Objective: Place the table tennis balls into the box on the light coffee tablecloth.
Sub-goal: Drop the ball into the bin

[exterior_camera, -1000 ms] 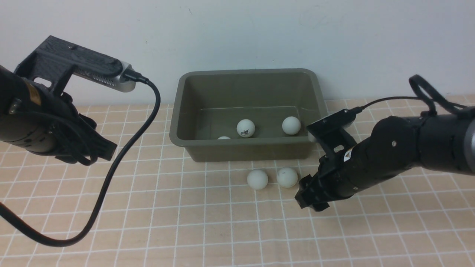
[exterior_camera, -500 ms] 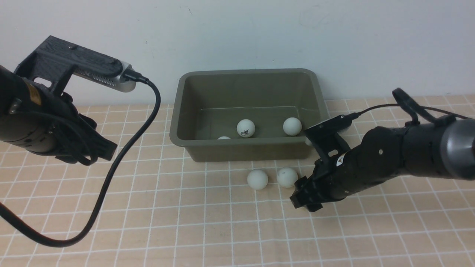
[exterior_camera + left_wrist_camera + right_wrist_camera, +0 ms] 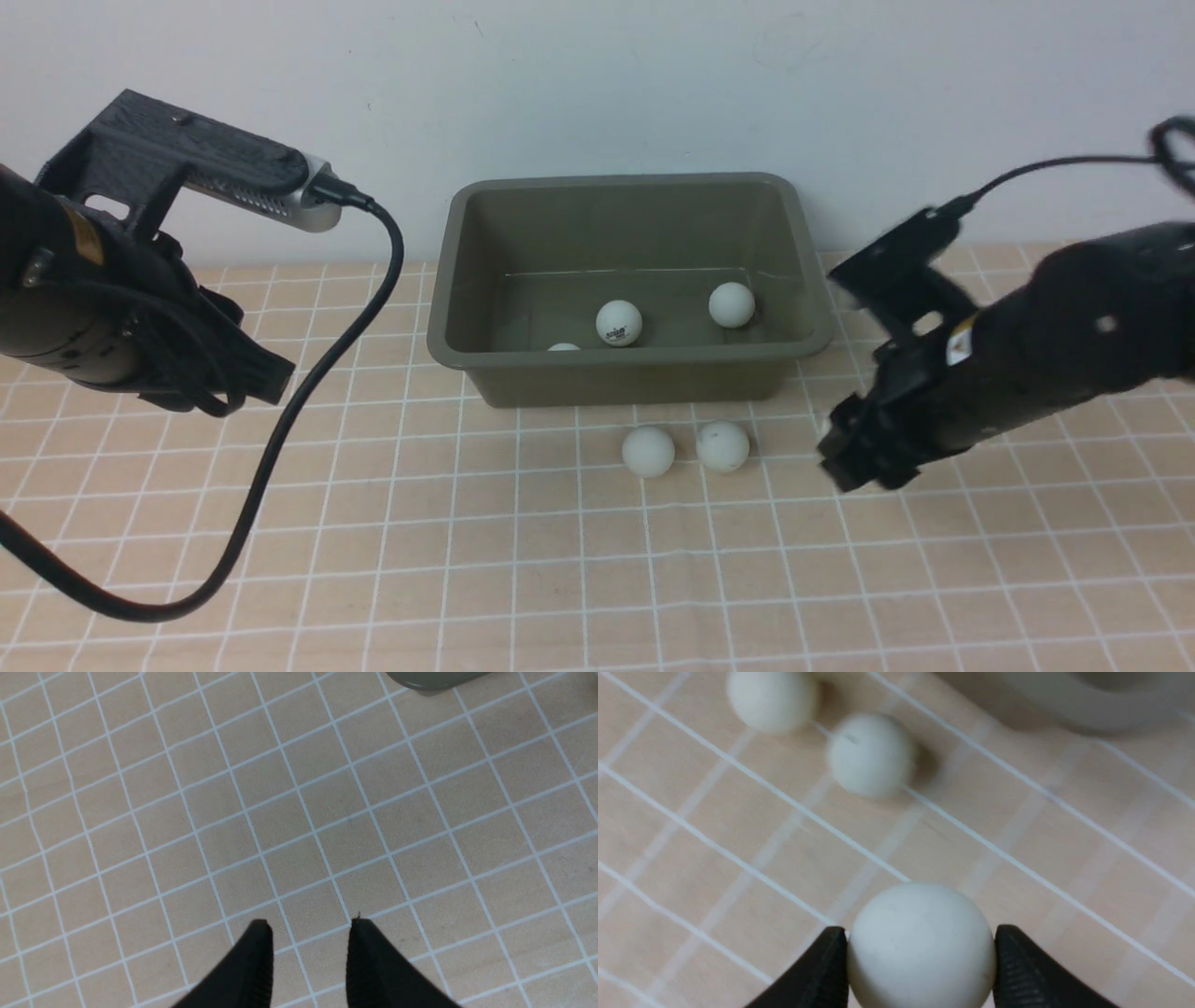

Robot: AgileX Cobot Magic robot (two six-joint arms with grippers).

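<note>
The olive-green box point(image 3: 616, 385) stands on the light coffee tablecloth point(image 3: 523, 579) at the back centre. It holds three table tennis balls: one with a dark logo point(image 3: 618, 323), one plain point(image 3: 731, 304), and one half hidden behind the front wall point(image 3: 563, 347). Two balls point(image 3: 648, 452) point(image 3: 722, 445) lie on the cloth just in front of the box. My right gripper point(image 3: 854, 467) point(image 3: 920, 928) is to the right of them, shut on another ball point(image 3: 920, 947) and off the cloth. My left gripper point(image 3: 266, 373) point(image 3: 308, 926) is open and empty over bare cloth at the left.
A thick black cable point(image 3: 280, 448) loops from my left wrist down over the cloth at the left. The white wall point(image 3: 597, 84) stands right behind the box. The box's corner point(image 3: 434, 679) shows at the edge of the left wrist view.
My right gripper has moved to the right and upward, away from the two balls on the cloth, with a ball in it. The left arm has not moved.
</note>
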